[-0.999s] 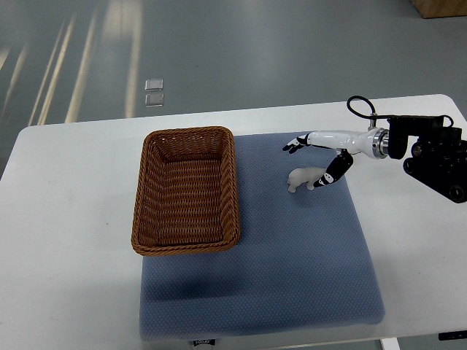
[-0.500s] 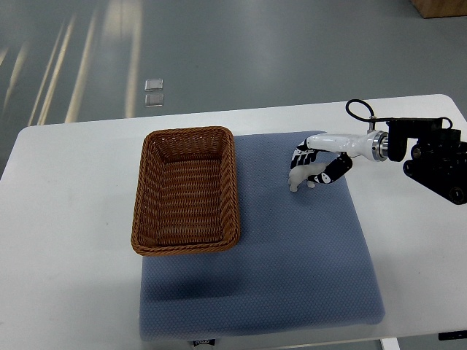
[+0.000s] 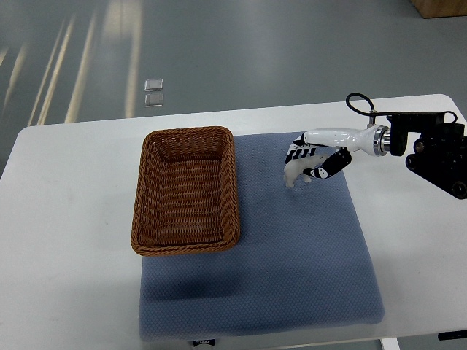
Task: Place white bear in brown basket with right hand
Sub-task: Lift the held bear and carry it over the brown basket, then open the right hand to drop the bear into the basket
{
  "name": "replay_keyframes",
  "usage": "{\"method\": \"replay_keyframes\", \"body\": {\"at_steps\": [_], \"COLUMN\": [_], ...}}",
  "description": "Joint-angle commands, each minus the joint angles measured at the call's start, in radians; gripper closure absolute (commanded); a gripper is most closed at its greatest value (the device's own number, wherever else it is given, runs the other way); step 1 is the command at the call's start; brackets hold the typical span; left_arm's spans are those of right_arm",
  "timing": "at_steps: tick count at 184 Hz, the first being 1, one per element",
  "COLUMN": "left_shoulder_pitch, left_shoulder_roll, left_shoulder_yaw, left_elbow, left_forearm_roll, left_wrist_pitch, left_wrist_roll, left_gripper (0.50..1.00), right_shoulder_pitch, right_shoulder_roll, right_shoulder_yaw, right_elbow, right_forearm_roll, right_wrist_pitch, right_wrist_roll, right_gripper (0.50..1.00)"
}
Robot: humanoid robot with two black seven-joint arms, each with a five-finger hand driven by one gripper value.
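The white bear point(image 3: 295, 172) is a small white figure on the blue mat, right of the basket. My right hand point(image 3: 308, 160) reaches in from the right edge and its fingers are curled around the bear, which looks slightly lifted off the mat. The brown wicker basket point(image 3: 144, 191) stands on the left part of the mat, empty, about a hand's width left of the bear. The left arm is out of view.
A blue-grey mat point(image 3: 306, 255) covers the middle of the white table point(image 3: 66, 255). The right arm's black forearm reaches in over the table's right edge. Two small clear squares point(image 3: 153, 92) lie on the floor beyond the table.
My right hand went from open above the bear to closed around it. The bear has shifted slightly up and left with the hand.
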Motion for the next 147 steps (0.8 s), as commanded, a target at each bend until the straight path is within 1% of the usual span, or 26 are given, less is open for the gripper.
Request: {"method": "replay_keyframes", "body": {"at_steps": [1, 27, 42, 54, 87, 104, 126, 129, 130, 131, 132, 133, 134, 135, 136, 137, 138, 139, 140, 141, 142, 143, 144, 145, 146, 147], "left_shoulder_pitch": [0.0, 0.001, 0.0, 0.0, 0.001, 0.0, 0.0, 0.001, 0.001, 0.001, 0.001, 0.0, 0.0, 0.0, 0.0, 0.0, 0.0, 0.001, 0.001, 0.0, 0.0, 0.0, 0.0, 0.0, 0.0, 0.001], "left_shoulder_roll": [0.0, 0.0, 0.0, 0.0, 0.0, 0.0, 0.0, 0.0, 0.0, 0.0, 0.0, 0.0, 0.0, 0.0, 0.0, 0.0, 0.0, 0.0, 0.0, 0.0, 0.0, 0.0, 0.0, 0.0, 0.0, 0.0], "left_shoulder_yaw": [0.0, 0.0, 0.0, 0.0, 0.0, 0.0, 0.0, 0.0, 0.0, 0.0, 0.0, 0.0, 0.0, 0.0, 0.0, 0.0, 0.0, 0.0, 0.0, 0.0, 0.0, 0.0, 0.0, 0.0, 0.0, 0.0], "left_elbow": [0.0, 0.0, 0.0, 0.0, 0.0, 0.0, 0.0, 0.0, 0.0, 0.0, 0.0, 0.0, 0.0, 0.0, 0.0, 0.0, 0.0, 0.0, 0.0, 0.0, 0.0, 0.0, 0.0, 0.0, 0.0, 0.0], "left_forearm_roll": [0.0, 0.0, 0.0, 0.0, 0.0, 0.0, 0.0, 0.0, 0.0, 0.0, 0.0, 0.0, 0.0, 0.0, 0.0, 0.0, 0.0, 0.0, 0.0, 0.0, 0.0, 0.0, 0.0, 0.0, 0.0, 0.0], "left_wrist_pitch": [0.0, 0.0, 0.0, 0.0, 0.0, 0.0, 0.0, 0.0, 0.0, 0.0, 0.0, 0.0, 0.0, 0.0, 0.0, 0.0, 0.0, 0.0, 0.0, 0.0, 0.0, 0.0, 0.0, 0.0, 0.0, 0.0], "left_wrist_roll": [0.0, 0.0, 0.0, 0.0, 0.0, 0.0, 0.0, 0.0, 0.0, 0.0, 0.0, 0.0, 0.0, 0.0, 0.0, 0.0, 0.0, 0.0, 0.0, 0.0, 0.0, 0.0, 0.0, 0.0, 0.0, 0.0], "left_gripper": [0.5, 0.5, 0.5, 0.5, 0.5, 0.5, 0.5, 0.5, 0.5, 0.5, 0.5, 0.5, 0.5, 0.5, 0.5, 0.5, 0.5, 0.5, 0.5, 0.5, 0.5, 0.5, 0.5, 0.5, 0.5, 0.5], "right_shoulder_pitch": [0.015, 0.029, 0.033, 0.039, 0.084, 0.099, 0.116, 0.118, 0.118, 0.118, 0.118, 0.118, 0.118, 0.118, 0.118, 0.118, 0.118, 0.118, 0.118, 0.118, 0.118, 0.116, 0.116, 0.116, 0.116, 0.115], "right_shoulder_roll": [0.0, 0.008, 0.014, 0.033, 0.203, 0.258, 0.33, 0.344, 0.344, 0.349, 0.349, 0.355, 0.355, 0.359, 0.359, 0.365, 0.366, 0.37, 0.37, 0.375, 0.375, 0.379, 0.379, 0.384, 0.384, 0.385], "right_shoulder_yaw": [0.007, 0.01, 0.022, 0.022, 0.014, 0.011, 0.01, 0.01, 0.01, 0.01, 0.01, 0.01, 0.01, 0.01, 0.01, 0.011, 0.011, 0.011, 0.011, 0.01, 0.01, 0.01, 0.01, 0.01, 0.01, 0.01], "right_elbow": [0.01, 0.048, 0.119, 0.14, 0.101, 0.084, 0.05, 0.042, 0.042, 0.038, 0.038, 0.033, 0.033, 0.03, 0.03, 0.027, 0.027, 0.024, 0.024, 0.022, 0.022, 0.018, 0.018, 0.016, 0.016, 0.015], "right_forearm_roll": [0.021, 0.042, 0.065, 0.07, 0.056, 0.055, 0.053, 0.053, 0.053, 0.053, 0.053, 0.053, 0.053, 0.053, 0.053, 0.053, 0.053, 0.053, 0.053, 0.055, 0.055, 0.055, 0.055, 0.055, 0.055, 0.055], "right_wrist_pitch": [0.001, -0.004, -0.01, -0.013, -0.056, -0.057, -0.06, -0.062, -0.062, -0.062, -0.062, -0.064, -0.064, -0.067, -0.067, -0.068, -0.068, -0.07, -0.07, -0.073, -0.073, -0.074, -0.074, -0.076, -0.076, -0.077], "right_wrist_roll": [0.043, 0.045, 0.045, 0.045, 0.045, -0.014, -0.071, -0.081, -0.081, -0.086, -0.086, -0.09, -0.09, -0.095, -0.095, -0.101, -0.101, -0.106, -0.106, -0.109, -0.109, -0.113, -0.113, -0.116, -0.117, -0.12], "right_gripper": [1.0, 1.0, 1.0, 1.0, 1.0, 1.0, 0.998, 0.965, 0.965, 0.949, 0.948, 0.932, 0.932, 0.912, 0.912, 0.887, 0.887, 0.855, 0.854, 0.816, 0.816, 0.765, 0.765, 0.706, 0.705, 0.657]}}
